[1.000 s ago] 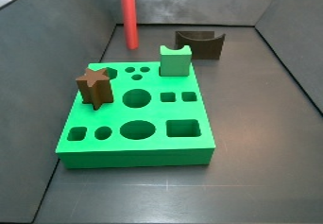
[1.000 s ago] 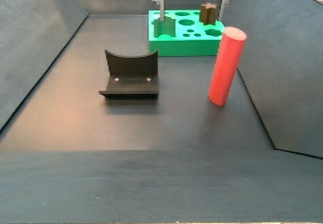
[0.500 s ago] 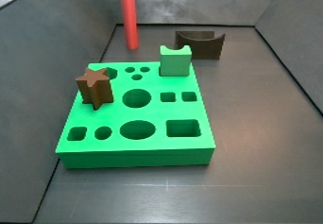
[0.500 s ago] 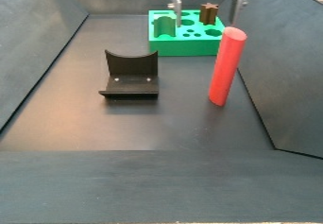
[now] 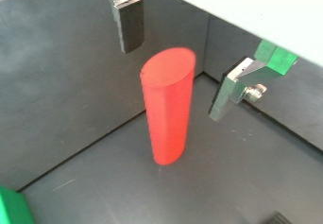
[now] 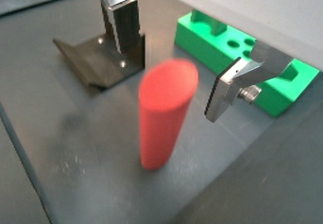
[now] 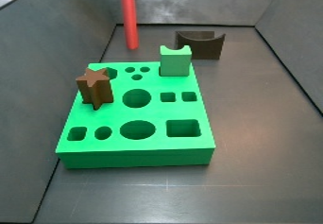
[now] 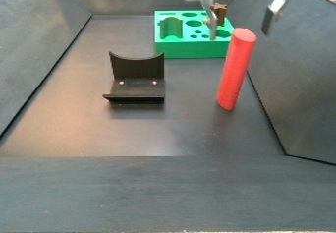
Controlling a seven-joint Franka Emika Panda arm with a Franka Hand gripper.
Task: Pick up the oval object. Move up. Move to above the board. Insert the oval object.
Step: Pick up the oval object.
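The oval object is a tall smooth red peg standing upright on the dark floor, away from the board; it also shows in a side view. My gripper is open right over the peg's top. In both wrist views the gripper has one finger and the other on either side of the red peg, not touching it. The green board with several cut-out holes lies beyond.
A brown star-shaped block and a small green notched block stand in the board. The dark fixture stands on the floor beside the peg. Grey walls enclose the floor on the sides.
My gripper has moved toward the peg and now stands over its top. The peg and blocks have not moved.
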